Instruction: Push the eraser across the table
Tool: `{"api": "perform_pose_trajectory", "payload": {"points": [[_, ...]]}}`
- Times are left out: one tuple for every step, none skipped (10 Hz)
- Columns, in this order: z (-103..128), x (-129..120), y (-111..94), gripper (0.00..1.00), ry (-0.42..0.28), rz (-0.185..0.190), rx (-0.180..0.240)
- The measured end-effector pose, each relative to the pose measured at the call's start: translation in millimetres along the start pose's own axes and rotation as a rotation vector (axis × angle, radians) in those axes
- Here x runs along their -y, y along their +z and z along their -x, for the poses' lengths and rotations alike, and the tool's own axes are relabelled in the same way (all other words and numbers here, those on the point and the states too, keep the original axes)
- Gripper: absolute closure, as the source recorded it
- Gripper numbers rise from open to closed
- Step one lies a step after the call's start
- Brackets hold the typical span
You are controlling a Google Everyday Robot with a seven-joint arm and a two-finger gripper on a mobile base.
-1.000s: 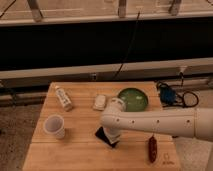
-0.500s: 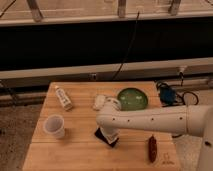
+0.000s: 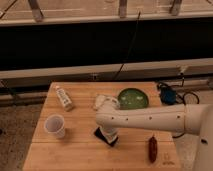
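The eraser (image 3: 101, 135), a flat black block, lies near the middle of the light wooden table (image 3: 75, 152). Most of it is hidden under my gripper. My gripper (image 3: 109, 133) sits at the end of the white arm that reaches in from the right, and it is down on or right at the eraser. Only the eraser's left edge and front corner show.
A white cup (image 3: 54, 126) stands at the left. A small white bottle (image 3: 64, 97) lies at the back left. A pale whitish block (image 3: 101, 102) and a green bowl (image 3: 132, 98) are at the back. A dark red elongated thing (image 3: 152, 148) lies at the front right. Black cables (image 3: 167, 93) and a small blue thing are just past the back right corner.
The arm and gripper have shifted a little to the left, and the eraser has moved left with them.
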Motion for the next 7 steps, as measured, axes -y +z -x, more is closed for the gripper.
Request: {"api": "perform_pose_trajectory", "payload": {"points": [[0, 0, 0, 0.97, -0.001, 0.001, -0.001], [0, 0, -1, 0.97, -0.002, 0.001, -0.001], [2, 4, 0, 0.97, -0.014, 0.001, -0.005], [4, 10, 1, 0.97, -0.034, 0.001, -0.008], [5, 13, 2, 0.97, -0.046, 0.002, -0.008], [6, 14, 0, 0.97, -0.047, 0.0, -0.008], [6, 14, 0, 0.97, -0.048, 0.003, -0.01]]}}
